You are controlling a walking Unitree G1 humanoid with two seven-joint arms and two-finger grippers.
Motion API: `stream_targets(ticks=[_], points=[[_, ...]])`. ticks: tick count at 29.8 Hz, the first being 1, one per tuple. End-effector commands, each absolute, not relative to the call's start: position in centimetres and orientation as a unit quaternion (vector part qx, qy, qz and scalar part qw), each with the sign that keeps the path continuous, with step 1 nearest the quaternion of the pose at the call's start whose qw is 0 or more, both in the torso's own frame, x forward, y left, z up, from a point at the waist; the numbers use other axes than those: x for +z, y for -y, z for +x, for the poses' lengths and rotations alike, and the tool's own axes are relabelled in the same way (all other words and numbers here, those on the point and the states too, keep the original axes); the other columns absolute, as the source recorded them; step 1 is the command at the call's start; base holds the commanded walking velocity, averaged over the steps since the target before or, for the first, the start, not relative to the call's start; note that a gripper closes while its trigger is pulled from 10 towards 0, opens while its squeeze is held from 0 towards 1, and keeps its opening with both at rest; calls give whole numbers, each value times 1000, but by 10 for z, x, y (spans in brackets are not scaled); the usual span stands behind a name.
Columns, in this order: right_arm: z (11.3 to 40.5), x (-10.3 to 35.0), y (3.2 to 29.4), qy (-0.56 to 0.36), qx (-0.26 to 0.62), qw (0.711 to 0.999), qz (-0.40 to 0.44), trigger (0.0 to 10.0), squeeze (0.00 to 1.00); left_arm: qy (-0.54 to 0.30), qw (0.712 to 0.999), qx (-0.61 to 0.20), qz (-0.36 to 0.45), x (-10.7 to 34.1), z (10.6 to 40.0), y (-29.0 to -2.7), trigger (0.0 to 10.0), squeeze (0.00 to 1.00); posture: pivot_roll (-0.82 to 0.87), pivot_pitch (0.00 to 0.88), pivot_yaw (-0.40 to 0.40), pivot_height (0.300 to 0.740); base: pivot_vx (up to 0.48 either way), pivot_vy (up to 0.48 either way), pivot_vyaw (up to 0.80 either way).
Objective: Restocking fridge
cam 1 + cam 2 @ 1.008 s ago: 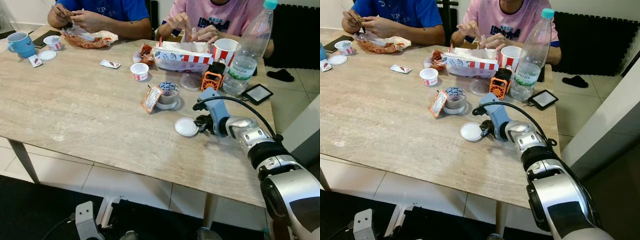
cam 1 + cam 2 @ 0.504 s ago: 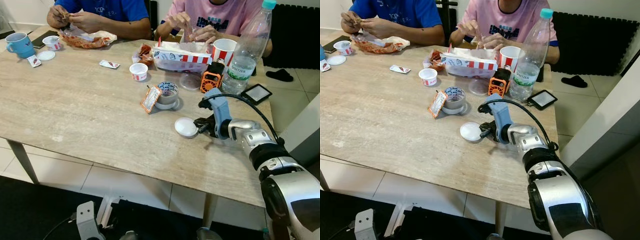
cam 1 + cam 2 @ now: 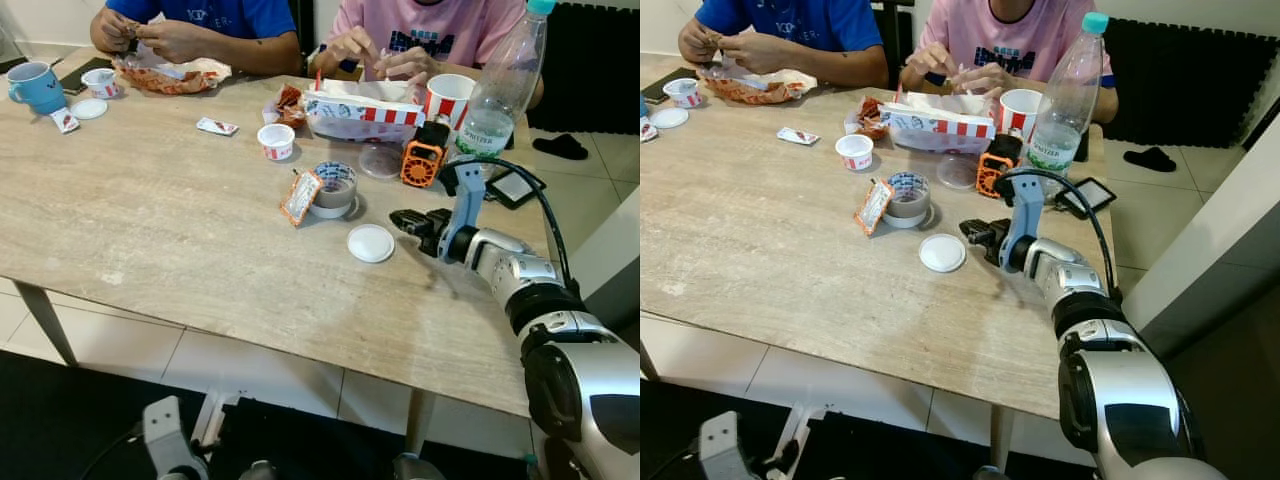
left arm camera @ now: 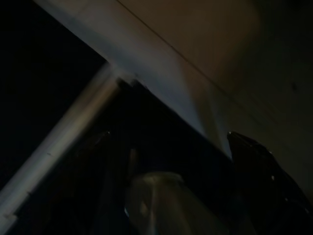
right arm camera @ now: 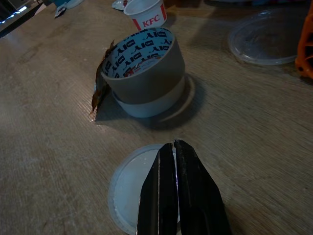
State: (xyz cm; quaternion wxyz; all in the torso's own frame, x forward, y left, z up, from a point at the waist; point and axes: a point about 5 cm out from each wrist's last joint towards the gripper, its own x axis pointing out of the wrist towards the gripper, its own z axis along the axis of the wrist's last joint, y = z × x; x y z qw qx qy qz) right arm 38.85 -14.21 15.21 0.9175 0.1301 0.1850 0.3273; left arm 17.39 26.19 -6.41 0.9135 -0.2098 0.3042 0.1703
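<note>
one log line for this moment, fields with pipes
right end effector: shut, empty, just right of white lid | lid: flat on table, near tape roll | left arm: moving under table

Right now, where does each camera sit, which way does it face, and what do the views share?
Left eye: head, looking down at the table; right arm reaches toward the white lid.
Right eye: same scene; right gripper beside the lid.
Left wrist: dark, under the table's edge.
Right wrist: along shut jaws, lid below, tape roll beyond.
Shared: lid and tape roll.
</note>
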Motion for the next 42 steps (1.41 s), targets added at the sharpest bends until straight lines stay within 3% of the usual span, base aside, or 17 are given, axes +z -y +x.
stream_targets(ticks=[1,2,3,6,7,8,9,16,17,18,19,42], points=[[389,153,141,-180,326,920,118,0,0,-291,911,200,-214,-61,170,-276,10000,0,-39,112,-12,740,0,0,0],[389,153,141,-180,326,920,118,0,0,-291,911,200,-214,-61,170,-276,10000,0,-39,112,-12,740,0,0,0],[388,147,142,-192,314,926,80,10000,0,-283,912,208,-213,-57,171,-283,10000,0,-36,113,-12,740,0,0,0],[388,141,143,-202,295,933,48,10000,0,-283,914,206,-206,-56,172,-286,10000,0,-36,113,-12,740,0,0,0],[388,138,145,-211,278,936,37,10000,933,-288,914,201,-204,-57,171,-284,10000,0,-38,116,-9,740,0,0,0],[388,138,145,-211,278,936,37,10000,933,-288,914,201,-204,-57,171,-284,10000,0,-38,116,-9,740,0,0,0],[388,135,146,-220,265,939,26,10000,1000,-297,913,193,-203,-60,169,-278,10000,0,-39,115,-9,740,0,0,0],[386,129,148,-244,244,938,23,10000,1000,-335,905,168,-203,-73,159,-257,10000,0,-44,122,-10,740,0,0,0],[385,128,149,-252,245,936,18,10000,443,-347,901,162,-202,-77,155,-252,10000,0,-44,122,-10,740,0,0,0],[385,128,149,-252,245,936,18,10000,443,-347,901,162,-202,-77,155,-252,10000,0,-44,122,-10,740,0,0,0],[385,127,149,-259,248,933,16,10000,0,-358,898,157,-202,-80,150,-247,10000,0,-50,123,-11,740,0,0,0],[388,139,150,-253,262,931,28,10000,0,-414,882,118,-191,-94,129,-224,10000,0,-69,117,-20,740,0,0,0]])
